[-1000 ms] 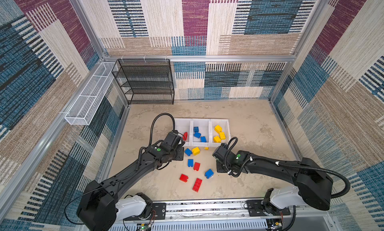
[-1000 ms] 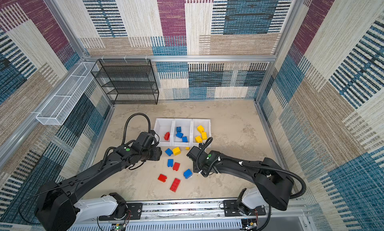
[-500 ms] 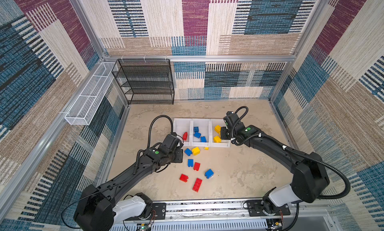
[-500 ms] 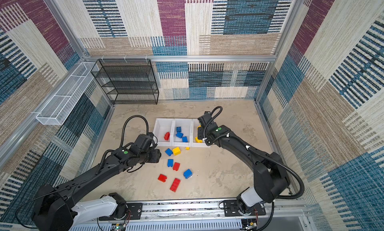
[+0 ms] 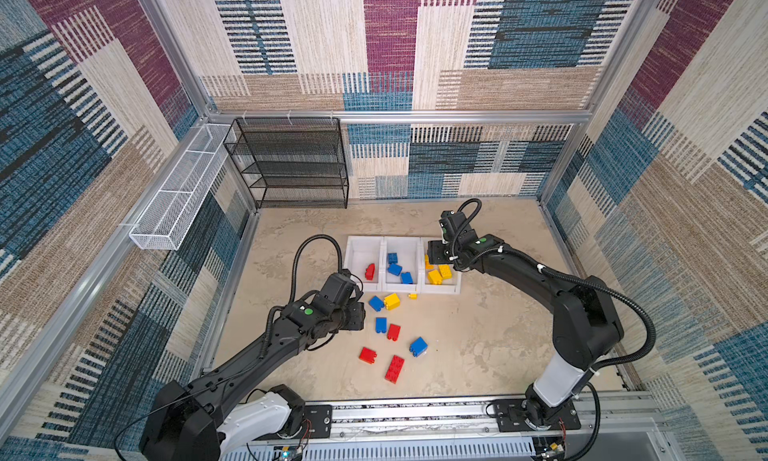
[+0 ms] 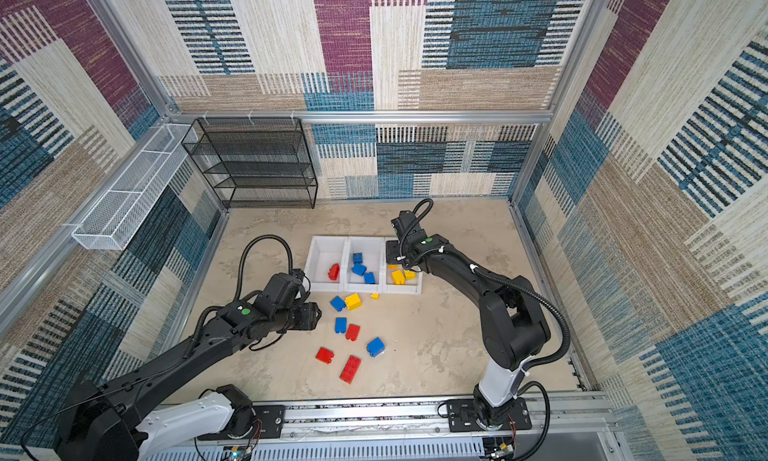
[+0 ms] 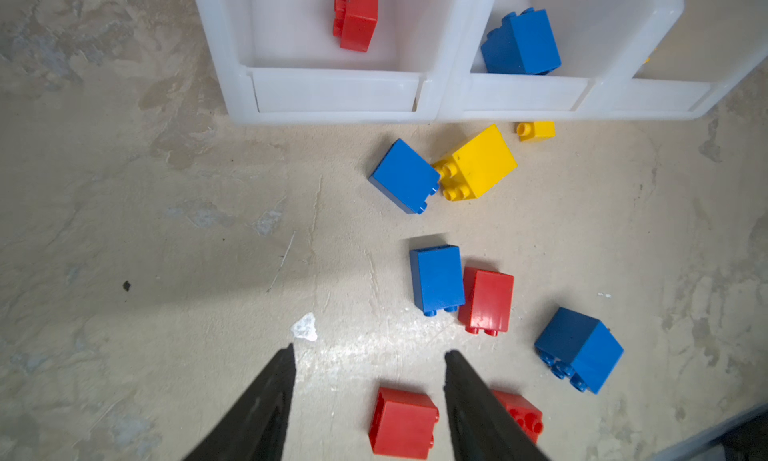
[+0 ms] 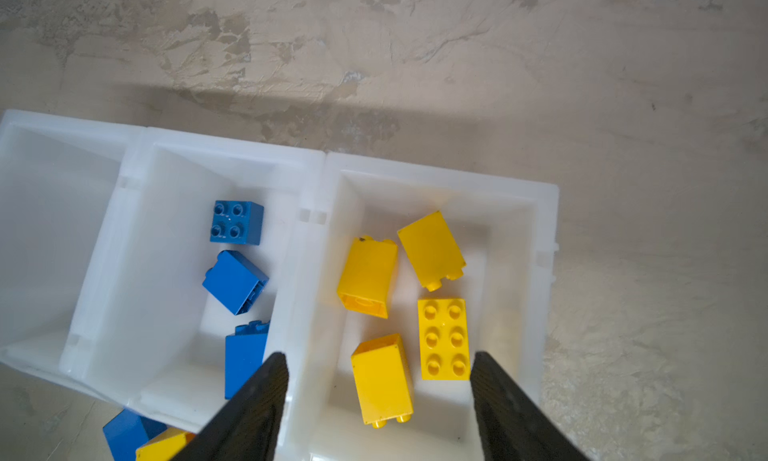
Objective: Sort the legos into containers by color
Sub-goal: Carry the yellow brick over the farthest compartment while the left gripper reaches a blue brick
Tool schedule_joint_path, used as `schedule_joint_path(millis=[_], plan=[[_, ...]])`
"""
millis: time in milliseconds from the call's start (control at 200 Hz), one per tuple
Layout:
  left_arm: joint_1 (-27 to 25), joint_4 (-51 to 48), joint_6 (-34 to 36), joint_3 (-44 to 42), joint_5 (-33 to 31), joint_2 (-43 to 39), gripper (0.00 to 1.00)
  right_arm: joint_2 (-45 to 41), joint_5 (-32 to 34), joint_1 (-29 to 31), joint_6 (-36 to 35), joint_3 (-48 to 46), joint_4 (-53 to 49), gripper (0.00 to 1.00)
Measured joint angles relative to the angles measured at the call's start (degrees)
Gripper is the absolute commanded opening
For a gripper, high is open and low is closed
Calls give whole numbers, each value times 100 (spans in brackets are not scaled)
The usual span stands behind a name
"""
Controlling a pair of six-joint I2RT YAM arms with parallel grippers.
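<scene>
Right fingers (image 8: 249, 405) stand spread, empty, above the bin (image 8: 544, 230) of yellow bricks (image 8: 442, 338); left fingers (image 7: 266, 405), likewise spread and empty, hang by loose bricks (image 7: 436, 278) near that bin.

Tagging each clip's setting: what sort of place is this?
Probably a purpose-built robot test cell, not a home or factory: patterned fabric walls held in an aluminium frame, with a left arm and right arm mounted on one rail.

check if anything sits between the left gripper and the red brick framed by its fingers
Nothing visible does: the left gripper hangs open, and the square red brick shows uncovered between its fingers.
</scene>
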Motion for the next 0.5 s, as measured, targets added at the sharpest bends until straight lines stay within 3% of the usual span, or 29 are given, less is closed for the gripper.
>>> schedule_joint_path(millis=[501], plan=[[-15, 92, -22, -4, 313, 227, 62, -1357, 7, 0, 195, -1051, -31, 75]])
